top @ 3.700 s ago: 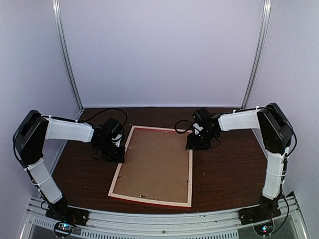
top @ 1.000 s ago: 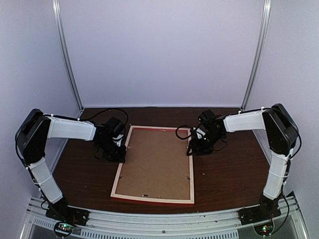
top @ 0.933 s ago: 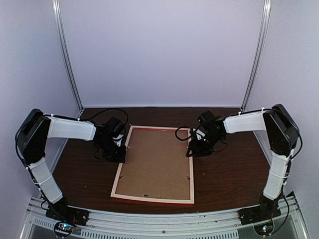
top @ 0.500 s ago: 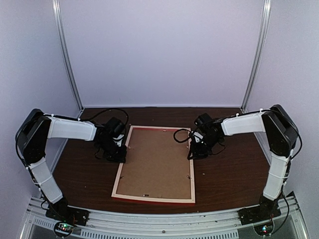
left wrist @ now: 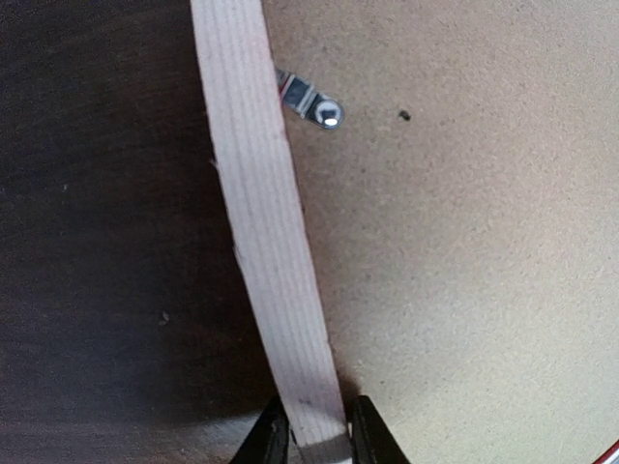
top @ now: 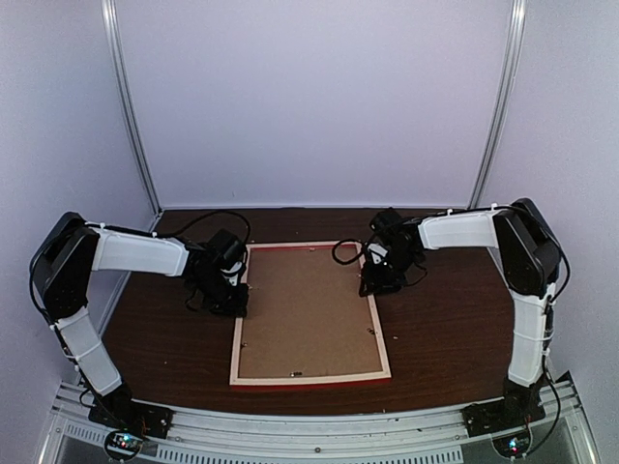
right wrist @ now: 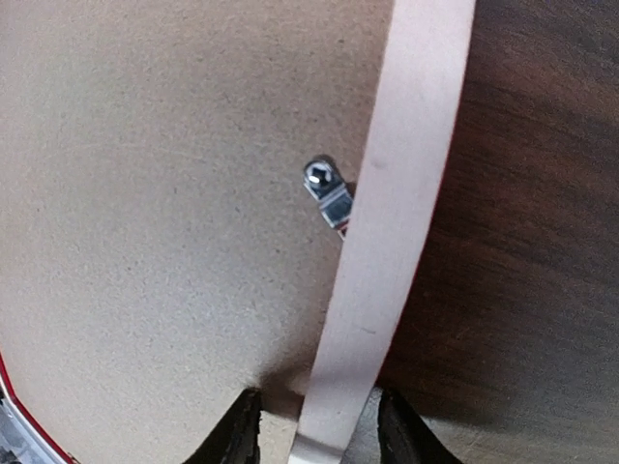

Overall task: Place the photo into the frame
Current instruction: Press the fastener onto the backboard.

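**Frame face down, a pincer on each side**

The frame (top: 309, 379) lies flat on the dark brown worktop (top: 445, 329), in the middle, with its back up. I can see its pale wood rails, and a thin red line along the near edge. A plain brown backing board (top: 308, 309) fills the inside of it.

The left pincer (top: 232, 304) is down at the frame's left rail, about halfway along. From its own camera, the two black fingers (left wrist: 273, 443) press on the rail from both sides – it is pinching the frame. A small metal clip (left wrist: 314, 104) sits on the board just beside the rail, farther along.

The right pincer (top: 371, 286) is down at the right rail, nearer the far end. Its fingers (right wrist: 240, 430) are spread, one on each side of the rail – both stand a little apart from the wood. Another metal clip (right wrist: 327, 193) sits there, touching the rail's inner edge
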